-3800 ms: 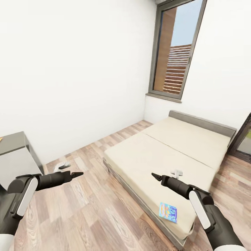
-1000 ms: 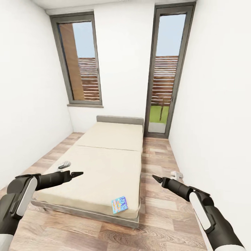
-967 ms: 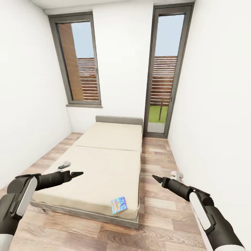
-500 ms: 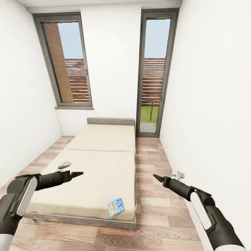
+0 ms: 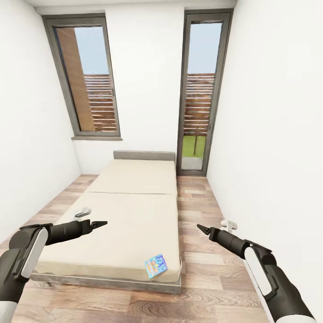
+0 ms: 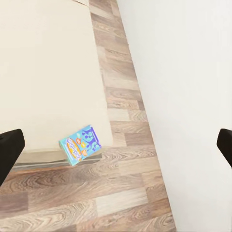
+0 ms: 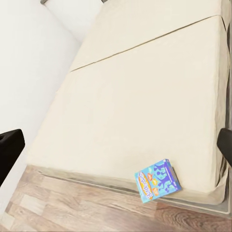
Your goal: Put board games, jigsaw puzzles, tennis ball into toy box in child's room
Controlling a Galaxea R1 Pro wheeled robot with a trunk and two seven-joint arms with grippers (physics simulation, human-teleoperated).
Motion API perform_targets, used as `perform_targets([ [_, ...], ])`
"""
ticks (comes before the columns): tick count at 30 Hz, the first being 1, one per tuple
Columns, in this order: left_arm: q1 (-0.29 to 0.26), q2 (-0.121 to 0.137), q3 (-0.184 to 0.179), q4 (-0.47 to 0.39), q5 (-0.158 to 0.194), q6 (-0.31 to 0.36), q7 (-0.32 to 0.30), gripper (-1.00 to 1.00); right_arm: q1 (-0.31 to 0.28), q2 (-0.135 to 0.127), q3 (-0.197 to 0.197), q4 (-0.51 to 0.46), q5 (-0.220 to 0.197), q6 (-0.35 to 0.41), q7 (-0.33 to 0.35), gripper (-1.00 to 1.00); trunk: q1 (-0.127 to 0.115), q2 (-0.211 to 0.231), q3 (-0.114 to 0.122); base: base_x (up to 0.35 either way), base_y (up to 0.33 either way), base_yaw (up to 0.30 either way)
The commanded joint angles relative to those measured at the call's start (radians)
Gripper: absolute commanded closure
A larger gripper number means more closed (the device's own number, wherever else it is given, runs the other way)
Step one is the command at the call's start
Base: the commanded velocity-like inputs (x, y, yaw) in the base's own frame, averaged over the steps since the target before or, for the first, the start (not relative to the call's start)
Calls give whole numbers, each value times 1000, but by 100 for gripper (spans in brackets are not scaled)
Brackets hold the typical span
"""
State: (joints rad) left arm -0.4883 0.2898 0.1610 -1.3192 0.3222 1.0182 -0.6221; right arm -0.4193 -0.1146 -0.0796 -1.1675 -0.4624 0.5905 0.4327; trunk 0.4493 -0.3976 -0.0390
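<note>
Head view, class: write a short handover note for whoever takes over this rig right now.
Left claw and right claw: both open, empty, held out in front.
Light-blue cartoon board game box lies flat on the cream-beige bed, at its near corner on the robot's right.
Done: nothing carried; robot faces the bed's foot.
Left: move closer and pick up this box. I can see no other toys, toy box or table from here.

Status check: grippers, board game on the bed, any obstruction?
Left gripper and right gripper open, empty. Light-blue board game flat at the bed near corner, untouched. Nothing in the way.
</note>
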Motion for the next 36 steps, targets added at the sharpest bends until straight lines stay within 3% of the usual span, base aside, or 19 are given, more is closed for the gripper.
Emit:
perform_targets([
  [1,-1,0,1,0,-4,4,-6,-100,-1,0,-2,-1,-5,8,1,-100,1,-2,-3,0,170,-1],
  [36,-1,-1,-5,0,-3,5,-7,-100,1,0,-4,-7,-5,11,-17,-100,1,-2,-6,0,13,0],
])
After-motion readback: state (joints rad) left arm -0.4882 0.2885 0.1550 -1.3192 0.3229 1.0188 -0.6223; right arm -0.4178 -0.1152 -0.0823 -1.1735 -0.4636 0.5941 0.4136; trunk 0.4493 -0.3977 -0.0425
